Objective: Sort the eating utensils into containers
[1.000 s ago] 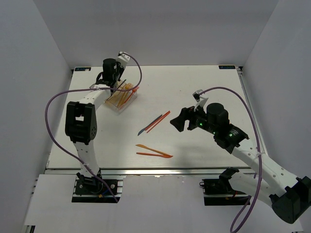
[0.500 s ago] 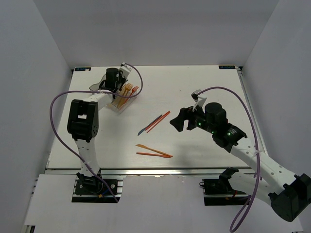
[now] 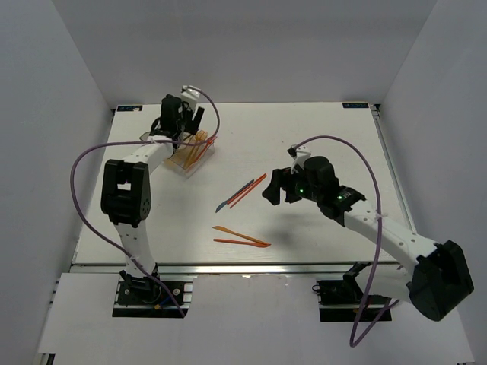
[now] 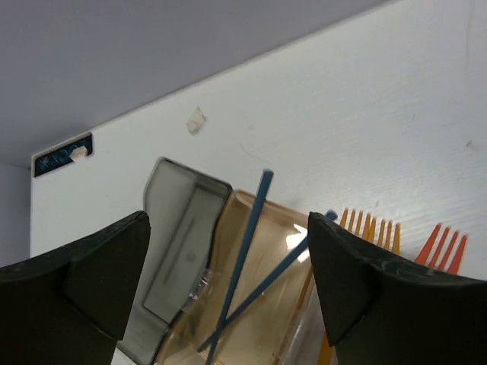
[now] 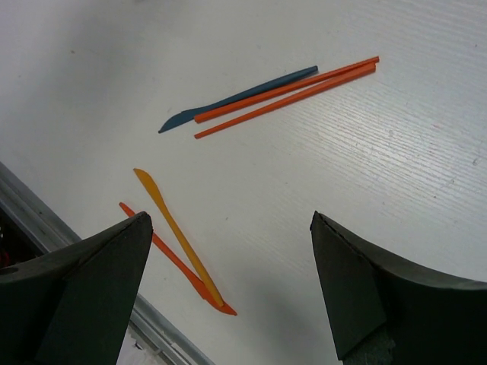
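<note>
The containers (image 3: 185,161) stand at the table's far left. My left gripper (image 3: 187,122) hovers open above them with nothing between its fingers. In the left wrist view the smoky grey bin (image 4: 176,251) holds nothing I can see, while the amber bin (image 4: 266,304) holds two crossed dark blue utensils (image 4: 249,239). Orange forks (image 4: 365,228) stick up to the right of it. My right gripper (image 3: 275,190) hangs open over mid-table. Below it lie a blue knife (image 5: 236,99), two orange-red utensils (image 5: 297,87), a yellow-orange knife (image 5: 176,236) and a red-orange one (image 5: 173,258).
The metal rail of the table's near edge (image 5: 46,228) runs just beyond the red-orange knife. Grey walls close in the table on three sides. Purple cables (image 3: 84,163) loop off both arms.
My left gripper has opened over the containers, and a dark blue utensil it carried now rests in the amber bin. My right gripper has moved lower.
</note>
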